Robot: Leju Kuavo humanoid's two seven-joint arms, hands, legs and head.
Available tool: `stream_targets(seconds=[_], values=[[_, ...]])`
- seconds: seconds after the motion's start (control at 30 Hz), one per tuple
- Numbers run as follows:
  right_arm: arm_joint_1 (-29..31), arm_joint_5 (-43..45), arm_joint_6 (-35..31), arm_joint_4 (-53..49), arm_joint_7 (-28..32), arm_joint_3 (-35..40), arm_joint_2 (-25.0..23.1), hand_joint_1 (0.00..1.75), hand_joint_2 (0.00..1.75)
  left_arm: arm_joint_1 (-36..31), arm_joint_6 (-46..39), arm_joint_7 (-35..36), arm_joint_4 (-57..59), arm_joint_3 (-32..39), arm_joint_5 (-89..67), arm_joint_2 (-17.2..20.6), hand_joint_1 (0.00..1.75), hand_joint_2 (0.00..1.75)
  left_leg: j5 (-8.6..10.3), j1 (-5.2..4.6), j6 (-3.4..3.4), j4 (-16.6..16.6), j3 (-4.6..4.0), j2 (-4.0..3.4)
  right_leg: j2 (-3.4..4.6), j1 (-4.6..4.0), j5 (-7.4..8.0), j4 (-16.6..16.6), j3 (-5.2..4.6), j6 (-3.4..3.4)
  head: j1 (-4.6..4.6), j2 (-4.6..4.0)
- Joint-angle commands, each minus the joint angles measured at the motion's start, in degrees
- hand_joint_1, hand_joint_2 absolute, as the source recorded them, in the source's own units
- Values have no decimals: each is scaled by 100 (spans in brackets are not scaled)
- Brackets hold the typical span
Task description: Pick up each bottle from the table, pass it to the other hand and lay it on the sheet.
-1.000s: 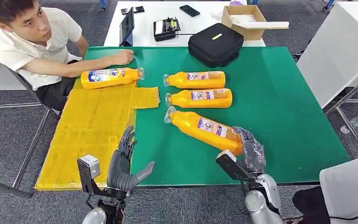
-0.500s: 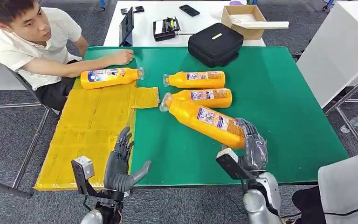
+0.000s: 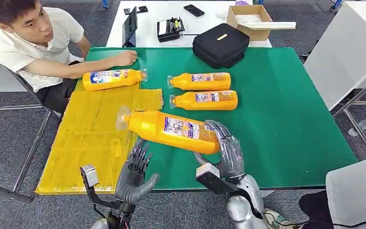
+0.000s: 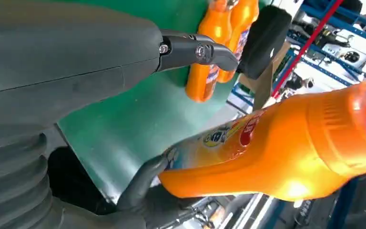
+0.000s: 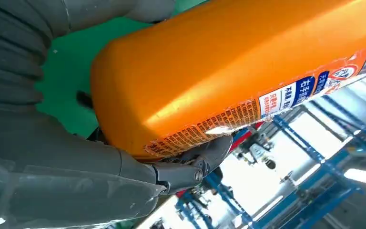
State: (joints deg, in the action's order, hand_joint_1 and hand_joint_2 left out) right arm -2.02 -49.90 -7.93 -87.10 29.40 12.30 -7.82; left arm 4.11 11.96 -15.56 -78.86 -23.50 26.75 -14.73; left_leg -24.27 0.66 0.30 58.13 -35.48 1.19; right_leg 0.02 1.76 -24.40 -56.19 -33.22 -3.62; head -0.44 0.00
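Note:
My right hand (image 3: 226,150) grips the base of an orange bottle (image 3: 169,128), held lengthwise above the table with its clear cap toward the yellow sheet (image 3: 90,138). The same bottle (image 5: 238,67) fills the right wrist view and crosses the left wrist view as the held bottle (image 4: 286,152). My left hand (image 3: 134,174) is open below the bottle's cap end, fingers spread, at the table's near edge. Two orange bottles (image 3: 199,81) (image 3: 204,100) lie on the green table (image 3: 276,109). A third bottle (image 3: 112,78) lies at the sheet's far edge.
A person sits at the far left, one hand (image 3: 124,58) resting on the table near the far bottle. A black bag (image 3: 220,44) sits at the table's back edge. Behind it a white table holds a cardboard box (image 3: 252,19) and devices.
My right hand has lifted the nearest bottle off the table and carried it left, cap end now over the sheet's edge. My left hand has shifted slightly right beneath it.

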Motion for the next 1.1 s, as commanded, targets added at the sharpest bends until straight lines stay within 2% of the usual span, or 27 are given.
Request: stream_targets(seconds=[0.03,0.5,0.57,0.77,1.1], values=[[358,178,181,605,118,560,168,175,175,-225,106,-89,498,-169,282,3,0,175,-5,1,1,-5,17,-16,8,-5,-1,8,15,15,0,0],[354,297,258,751,221,773,174,175,175,-294,258,-176,394,-156,386,-56,0,175,-6,3,3,-2,18,-14,4,-7,-2,8,16,18,2,0],[453,360,360,838,201,874,172,175,175,-437,227,-148,265,-50,340,-208,0,175,-1,3,2,-1,5,-6,-1,-5,0,5,4,13,0,0],[523,562,447,1040,324,1113,155,175,175,-541,193,-193,233,91,366,-348,0,175,-5,7,2,2,12,-11,1,-12,-1,6,13,18,2,0],[640,923,629,1515,443,1320,105,175,175,-754,401,-391,376,192,1114,-430,0,175,-4,5,2,0,14,-8,0,-9,-1,6,14,16,0,0]])
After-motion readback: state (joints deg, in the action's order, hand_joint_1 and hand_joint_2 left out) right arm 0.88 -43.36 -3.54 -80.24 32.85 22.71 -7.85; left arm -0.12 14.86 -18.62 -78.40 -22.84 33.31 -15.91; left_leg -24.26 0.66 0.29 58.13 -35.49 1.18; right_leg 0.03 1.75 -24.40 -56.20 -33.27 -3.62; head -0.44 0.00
